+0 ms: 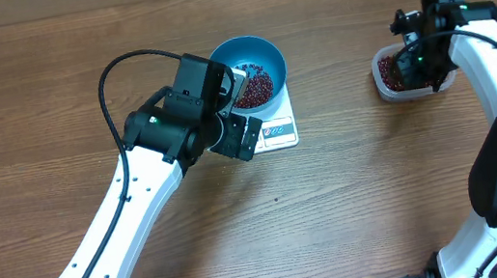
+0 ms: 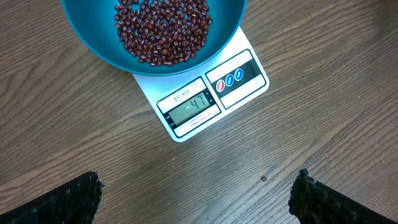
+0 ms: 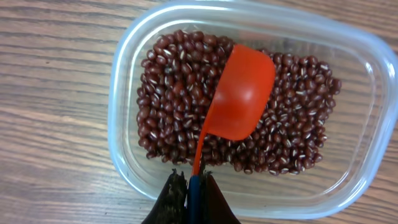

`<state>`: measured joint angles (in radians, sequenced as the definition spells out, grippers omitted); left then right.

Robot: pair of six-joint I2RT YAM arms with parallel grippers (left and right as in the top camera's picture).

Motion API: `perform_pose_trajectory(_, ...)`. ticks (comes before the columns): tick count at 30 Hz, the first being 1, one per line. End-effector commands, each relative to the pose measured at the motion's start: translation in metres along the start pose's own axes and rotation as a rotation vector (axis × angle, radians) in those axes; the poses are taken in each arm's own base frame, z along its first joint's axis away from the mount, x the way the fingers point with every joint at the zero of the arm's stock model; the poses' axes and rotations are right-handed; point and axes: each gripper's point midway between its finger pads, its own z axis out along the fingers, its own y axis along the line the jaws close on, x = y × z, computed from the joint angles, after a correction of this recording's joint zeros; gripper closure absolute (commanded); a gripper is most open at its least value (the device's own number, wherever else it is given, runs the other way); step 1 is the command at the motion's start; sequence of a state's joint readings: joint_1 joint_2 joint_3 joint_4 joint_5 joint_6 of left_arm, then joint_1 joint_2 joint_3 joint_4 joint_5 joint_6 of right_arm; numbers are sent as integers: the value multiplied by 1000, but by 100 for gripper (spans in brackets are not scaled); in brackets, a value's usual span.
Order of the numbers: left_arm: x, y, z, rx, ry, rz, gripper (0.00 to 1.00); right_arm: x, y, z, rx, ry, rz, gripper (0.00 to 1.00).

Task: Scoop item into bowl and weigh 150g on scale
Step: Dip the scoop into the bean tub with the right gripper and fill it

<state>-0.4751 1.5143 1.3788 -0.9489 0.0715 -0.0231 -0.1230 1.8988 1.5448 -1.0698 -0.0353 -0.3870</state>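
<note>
A clear plastic tub (image 3: 118,93) sits on the wooden worktop (image 3: 56,124), filled with dark red-brown beans (image 3: 174,93). An orange-red scoop (image 3: 242,93) rests on the beans, its thin handle running near to the right end effector (image 3: 194,193), which is clamped on it.

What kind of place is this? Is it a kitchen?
Probably a robot test lab, not a real kitchen. Two white robot arms stand at a wooden table with a scale, a blue bowl of beans, and a tub with a red scoop.
</note>
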Motion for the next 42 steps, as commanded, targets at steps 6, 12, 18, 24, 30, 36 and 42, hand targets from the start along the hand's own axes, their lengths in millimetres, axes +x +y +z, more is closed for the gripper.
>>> perform_pose_trajectory(6,-2,0,-7,5,-23,-10,0,0,17,-21,-269,-106,-27,96)
perform_pose_trajectory(12,-2,0,-7,5,-23,-9,0,1,10,-25,-313,-138,-4,96)
perform_pose_trajectory(18,-2,0,-7,5,-23,-9,0,0,5,-31,-374,-187,15,96)
perform_pose_trajectory(24,-2,0,-7,5,-23,-9,0,4,-9,-32,-373,-200,57,96)
perform_pose_trajectory(30,-2,0,-7,5,-23,-9,0,8,-12,-28,-390,-204,76,96)
perform_pose_trajectory(36,-2,0,-7,5,-23,-9,0,14,-6,-15,-424,-201,90,96)
perform_pose_trajectory(42,-2,0,-7,5,-23,-9,0,14,-10,-21,-473,-234,126,96)
